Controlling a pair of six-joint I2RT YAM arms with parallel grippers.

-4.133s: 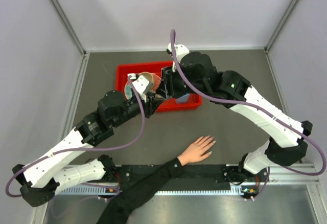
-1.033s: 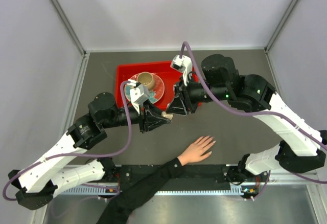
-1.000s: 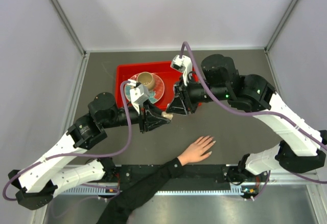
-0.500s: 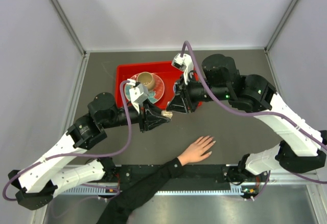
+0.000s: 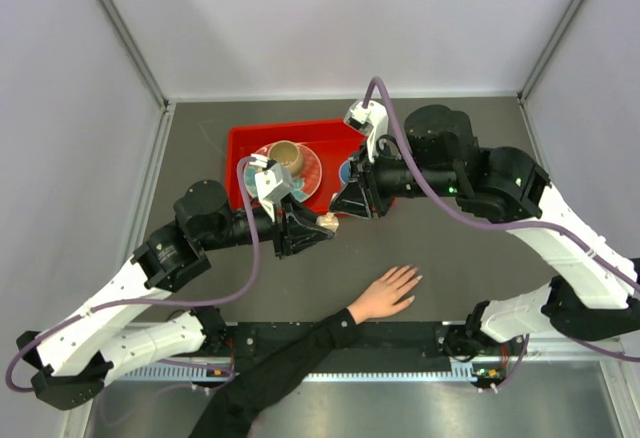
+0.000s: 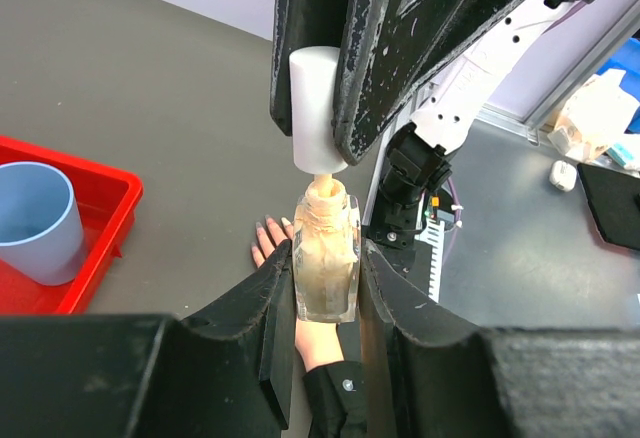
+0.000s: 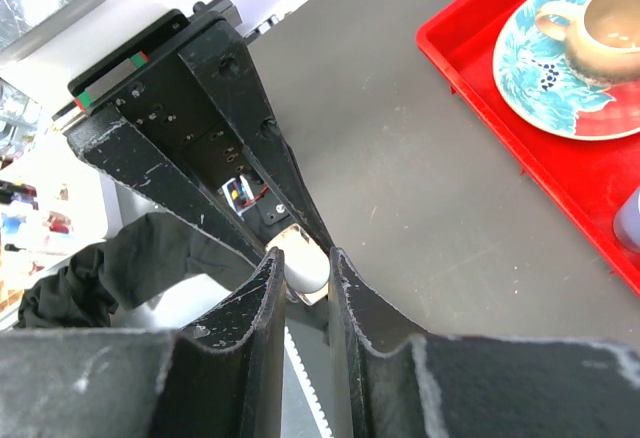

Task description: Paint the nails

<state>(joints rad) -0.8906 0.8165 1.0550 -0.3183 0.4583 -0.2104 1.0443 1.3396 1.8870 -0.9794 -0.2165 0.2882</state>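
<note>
**Cap-to-nail approach: the nails lie below both hands, on the base side**

Confirm the grips first. The left hand (image 6: 325,293) is clamped on the body of the polish bottle (image 6: 325,258). The right hand (image 7: 303,270) is clamped on its white cap (image 6: 315,108). The two hands meet tip to tip, raised off the bench (image 5: 450,248). The bottle's long axis runs straight from the left hand into the right hand. The cap sits at the mouth of the neck, with bare neck showing beneath it. No brush is visible.

Locate the nails (image 5: 413,276). They tip the person's fingers (image 5: 400,284), which lie flat and spread on the bench. From both hands they lie downward and back toward the arm bases, offset to the right hand's outer side. The fingers point away from the bases, toward the right arm. The left hand is slightly the nearer of the two.

Judged from this layout, you draw the cap clear along the bottle axis before any descent. You then carry it down and back to the fingertips.
</note>
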